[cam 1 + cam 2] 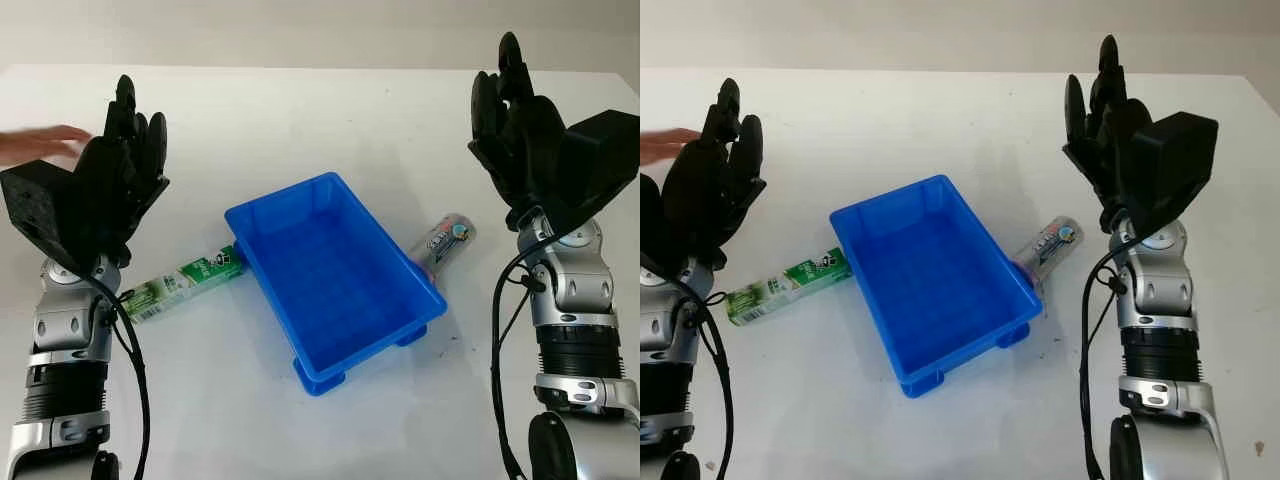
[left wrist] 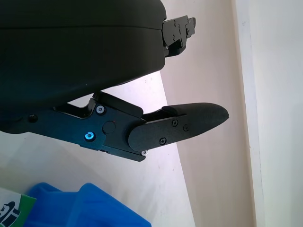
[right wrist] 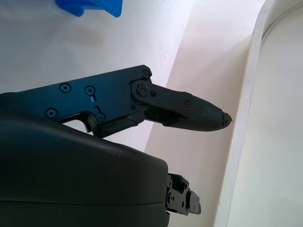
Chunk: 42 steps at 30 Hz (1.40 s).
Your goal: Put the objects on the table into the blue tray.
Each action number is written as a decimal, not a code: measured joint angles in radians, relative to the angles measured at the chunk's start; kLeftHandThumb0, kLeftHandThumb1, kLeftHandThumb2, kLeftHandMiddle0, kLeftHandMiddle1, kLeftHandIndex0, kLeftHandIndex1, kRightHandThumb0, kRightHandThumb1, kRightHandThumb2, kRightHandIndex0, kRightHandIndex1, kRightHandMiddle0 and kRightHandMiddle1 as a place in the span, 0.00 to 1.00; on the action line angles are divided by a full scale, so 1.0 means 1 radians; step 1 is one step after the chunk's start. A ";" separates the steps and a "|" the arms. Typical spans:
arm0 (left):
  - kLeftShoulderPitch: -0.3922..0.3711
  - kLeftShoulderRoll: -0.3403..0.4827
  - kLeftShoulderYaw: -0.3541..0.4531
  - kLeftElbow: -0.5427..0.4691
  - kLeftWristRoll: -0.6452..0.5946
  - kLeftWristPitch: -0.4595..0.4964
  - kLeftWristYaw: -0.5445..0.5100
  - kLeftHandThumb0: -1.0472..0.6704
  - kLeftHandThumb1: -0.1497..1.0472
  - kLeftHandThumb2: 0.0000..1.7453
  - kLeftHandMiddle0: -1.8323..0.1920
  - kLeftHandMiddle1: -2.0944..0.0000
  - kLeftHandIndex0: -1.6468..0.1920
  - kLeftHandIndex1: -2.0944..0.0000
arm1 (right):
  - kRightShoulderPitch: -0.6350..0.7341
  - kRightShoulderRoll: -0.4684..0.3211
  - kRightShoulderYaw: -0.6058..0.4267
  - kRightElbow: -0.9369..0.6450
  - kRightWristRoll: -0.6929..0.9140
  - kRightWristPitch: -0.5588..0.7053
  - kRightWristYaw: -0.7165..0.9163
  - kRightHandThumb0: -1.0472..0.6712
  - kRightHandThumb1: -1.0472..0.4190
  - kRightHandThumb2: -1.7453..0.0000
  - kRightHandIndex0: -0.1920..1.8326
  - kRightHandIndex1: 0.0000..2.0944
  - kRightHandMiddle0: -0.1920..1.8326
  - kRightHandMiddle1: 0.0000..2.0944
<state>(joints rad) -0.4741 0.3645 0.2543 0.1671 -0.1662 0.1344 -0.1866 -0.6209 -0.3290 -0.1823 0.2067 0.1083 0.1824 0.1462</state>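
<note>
Tray [image 1: 335,280]: blue, rectangular, set askew at the middle of the white table [image 1: 300,110]; nothing lies inside it.

Box [image 1: 185,279]: long green-and-white carton, lying flat on the table, one end touching the tray's left wall, the other end pointing toward the left arm.

Tube [image 1: 445,240]: cylindrical, printed label, clear cap end, lying on its side against the tray's right wall, angled away toward the far right.

Left hand [image 1: 125,150]: black, raised above the table at the left, well clear of the box, fingers extended upward, holding nothing. In the left wrist view one finger [image 2: 184,125] reaches straight out, with a corner of the tray and the box's green edge beyond it.

Right hand [image 1: 515,115]: black, raised above the table at the right, to the right of the tube, fingers extended upward, holding nothing. In the right wrist view one finger [image 3: 189,111] reaches straight out.

Person's hand [image 1: 40,142]: at the far left edge of the table, behind the left hand.
</note>
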 measured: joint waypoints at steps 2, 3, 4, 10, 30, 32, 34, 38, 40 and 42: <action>0.002 0.000 0.000 -0.001 0.001 0.001 0.003 0.20 1.00 0.35 1.00 1.00 1.00 1.00 | 0.000 0.000 0.000 0.000 0.001 0.000 0.000 0.22 0.00 0.64 0.00 0.00 0.00 0.00; 0.002 0.000 0.000 0.000 0.001 0.001 0.004 0.20 1.00 0.35 1.00 1.00 1.00 1.00 | 0.000 0.000 0.000 0.000 0.003 0.000 0.001 0.22 0.00 0.64 0.00 0.00 0.00 0.00; 0.002 0.000 0.000 0.000 0.001 0.001 0.004 0.21 1.00 0.35 1.00 1.00 1.00 1.00 | 0.000 0.000 0.000 0.000 0.005 0.000 0.003 0.22 0.00 0.64 0.00 0.00 0.00 0.00; 0.002 0.000 -0.003 0.000 0.001 0.002 0.009 0.20 1.00 0.35 1.00 1.00 1.00 1.00 | 0.000 0.000 0.000 0.006 0.011 0.000 0.026 0.21 0.00 0.67 0.00 0.00 0.00 0.00; 0.018 0.005 0.002 -0.028 -0.006 0.016 -0.007 0.20 1.00 0.34 1.00 1.00 1.00 1.00 | 0.162 -0.516 0.213 -0.174 -0.522 -0.406 0.360 0.35 0.19 0.97 0.19 0.05 0.19 0.04; 0.017 0.006 0.001 -0.029 -0.006 0.020 -0.007 0.21 1.00 0.34 1.00 1.00 1.00 1.00 | 0.186 -0.559 0.226 -0.201 -0.566 -0.436 0.387 0.38 0.19 0.97 0.19 0.04 0.19 0.03; 0.017 0.006 0.001 -0.029 -0.007 0.021 -0.007 0.21 1.00 0.35 1.00 1.00 1.00 1.00 | 0.202 -0.580 0.232 -0.212 -0.579 -0.455 0.406 0.41 0.19 0.97 0.18 0.04 0.18 0.03; 0.017 0.006 0.000 -0.029 -0.006 0.016 -0.007 0.22 1.00 0.36 1.00 1.00 1.00 1.00 | 0.234 -0.595 0.258 -0.217 -0.618 -0.472 0.433 0.39 0.16 0.96 0.17 0.03 0.17 0.02; 0.017 0.005 -0.002 -0.029 -0.007 0.007 -0.008 0.23 1.00 0.36 1.00 1.00 1.00 1.00 | 0.243 -0.593 0.282 -0.210 -0.643 -0.481 0.430 0.39 0.15 0.96 0.17 0.03 0.16 0.02; 0.017 0.005 -0.007 -0.029 -0.006 0.002 -0.011 0.22 1.00 0.37 1.00 1.00 1.00 1.00 | 0.252 -0.585 0.305 -0.186 -0.661 -0.507 0.410 0.40 0.15 0.96 0.17 0.03 0.16 0.02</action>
<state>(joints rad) -0.4574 0.3693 0.2473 0.1386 -0.1725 0.1364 -0.1978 -0.3688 -0.9144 0.1227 0.0211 -0.5524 -0.3244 0.5566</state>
